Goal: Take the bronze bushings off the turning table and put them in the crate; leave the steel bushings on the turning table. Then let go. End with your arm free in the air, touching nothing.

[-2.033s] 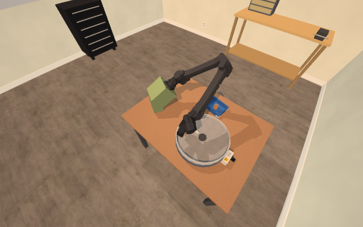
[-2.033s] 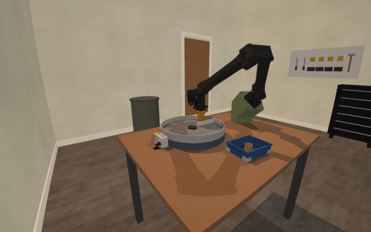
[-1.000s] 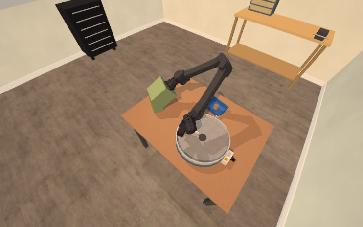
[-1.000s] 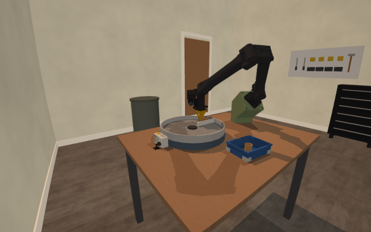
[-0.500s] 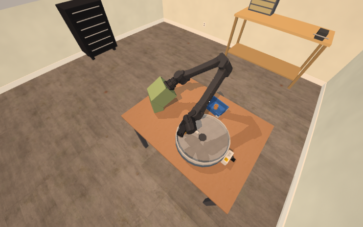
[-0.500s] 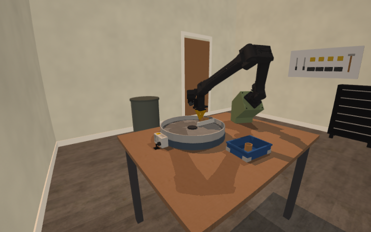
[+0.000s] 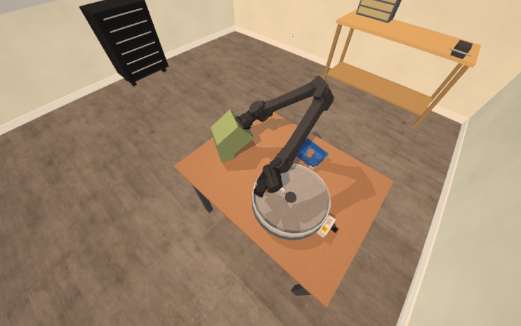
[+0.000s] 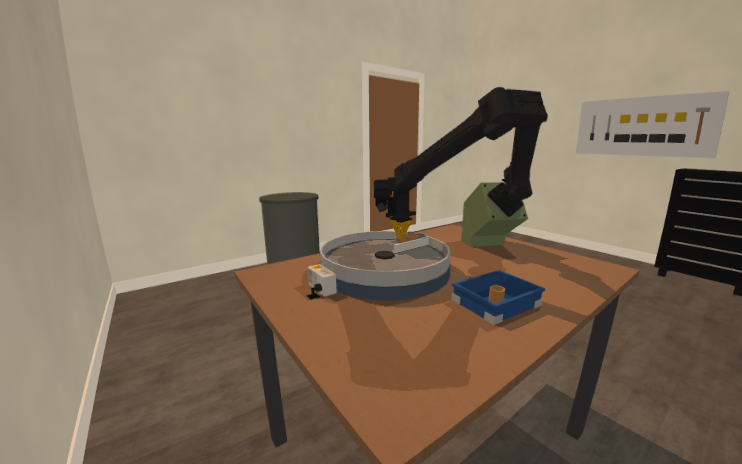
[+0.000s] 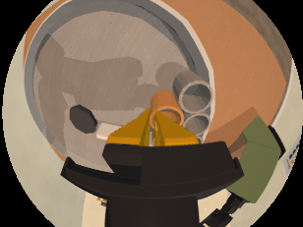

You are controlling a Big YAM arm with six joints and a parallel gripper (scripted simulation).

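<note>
The round grey turning table [image 7: 291, 201] stands on the wooden table and shows in the exterior view [image 8: 384, 259] too. My gripper [image 9: 152, 112] is low over its far rim, with its yellow fingers shut on the wall of a bronze bushing [image 9: 164, 104]. Two steel bushings [image 9: 195, 95] [image 9: 196, 124] lie right beside it against the rim. The gripper also shows in the exterior view [image 8: 402, 229]. The blue crate [image 8: 505, 296] sits beside the turning table and holds one bronze bushing [image 8: 496, 292]. A black hub [image 9: 81, 117] marks the turning table's centre.
A white guide bar [image 8: 409, 243] lies across the turning table near the gripper. A white control box [image 8: 322, 279] sits at its front. The green arm base [image 8: 489, 216] stands at the table's back. A dark bin [image 8: 289, 224] stands on the floor behind.
</note>
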